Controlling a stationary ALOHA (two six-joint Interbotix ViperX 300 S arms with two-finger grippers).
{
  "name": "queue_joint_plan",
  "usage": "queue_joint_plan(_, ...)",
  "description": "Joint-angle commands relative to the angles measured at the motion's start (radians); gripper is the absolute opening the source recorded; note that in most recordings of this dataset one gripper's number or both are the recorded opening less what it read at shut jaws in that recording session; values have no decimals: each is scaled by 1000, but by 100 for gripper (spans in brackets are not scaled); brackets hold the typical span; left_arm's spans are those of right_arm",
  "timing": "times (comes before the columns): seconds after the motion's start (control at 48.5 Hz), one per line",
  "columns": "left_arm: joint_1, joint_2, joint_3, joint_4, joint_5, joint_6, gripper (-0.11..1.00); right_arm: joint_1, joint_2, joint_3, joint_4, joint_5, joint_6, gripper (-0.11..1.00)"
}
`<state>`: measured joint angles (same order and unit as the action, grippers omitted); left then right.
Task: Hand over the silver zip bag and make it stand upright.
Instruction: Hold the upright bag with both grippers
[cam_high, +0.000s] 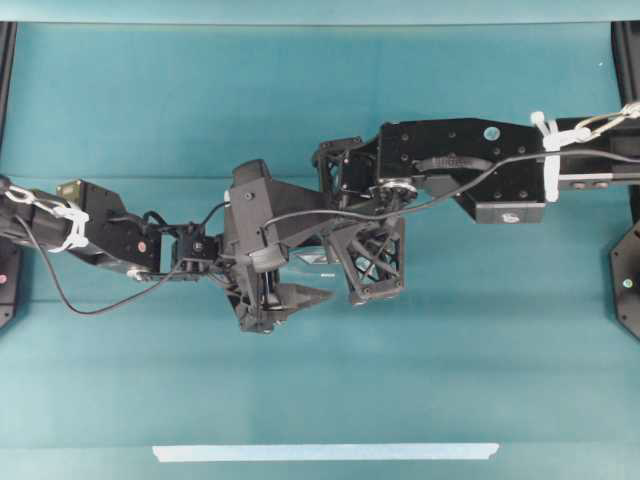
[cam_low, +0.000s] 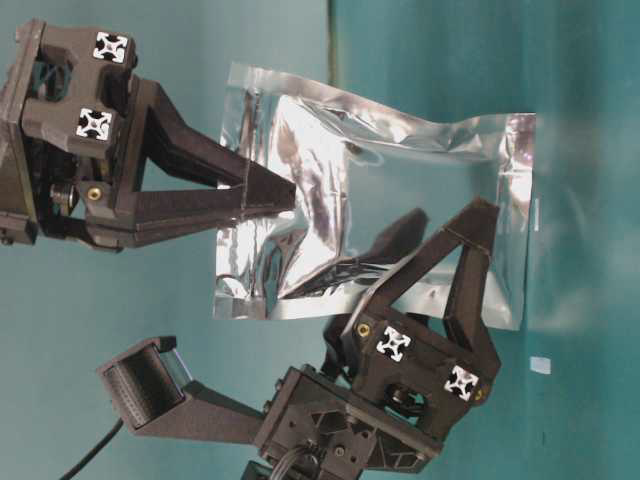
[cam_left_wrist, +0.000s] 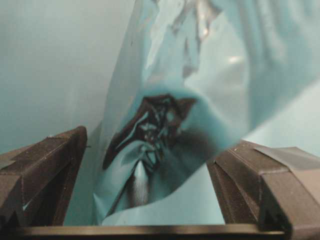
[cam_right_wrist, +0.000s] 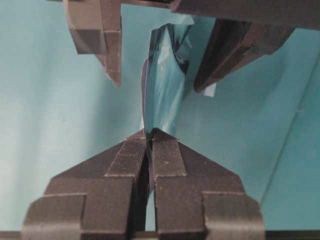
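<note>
The silver zip bag (cam_low: 380, 190) hangs in the air above the teal table, crinkled and shiny. My right gripper (cam_low: 290, 195) is shut on one flat edge of it; in the right wrist view its jaws (cam_right_wrist: 150, 134) pinch the foil (cam_right_wrist: 162, 85) between them. My left gripper (cam_low: 448, 220) is open and straddles the opposite side of the bag, one finger on each face. In the left wrist view the bag (cam_left_wrist: 170, 100) hangs between the spread fingers (cam_left_wrist: 45, 175), which do not press on it. From overhead, both grippers (cam_high: 305, 285) (cam_high: 345, 270) meet mid-table and mostly cover the bag (cam_high: 316, 262).
A pale tape strip (cam_high: 325, 452) lies along the table's front edge. Black frame posts (cam_high: 625, 260) stand at the left and right sides. A small white scrap (cam_low: 540, 365) lies on the teal cloth.
</note>
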<state>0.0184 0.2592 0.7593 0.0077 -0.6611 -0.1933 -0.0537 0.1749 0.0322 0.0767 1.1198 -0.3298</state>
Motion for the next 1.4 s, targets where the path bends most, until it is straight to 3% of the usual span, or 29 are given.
queue_joint_plan(0.0, -2, -3, -6, 3, -21, -2, 96, 3, -8, -6, 0, -5, -3, 2)
queue_joint_plan(0.289, -3, -2, -3, 2, -41, -21, 90, 3, -6, -5, 0, -9, 2, 2)
queue_joint_plan(0.371, -9, 2, 2, 2, -48, -18, 76, 3, -6, -3, 0, -8, 3, 2)
queue_joint_plan(0.536, -8, 9, 18, 2, -101, -18, 35, 3, -6, -2, 0, -9, 6, 2)
queue_joint_plan(1.382, -6, 11, 21, 2, -41, -3, 34, 8, -11, 29, 2, -29, 8, 2)
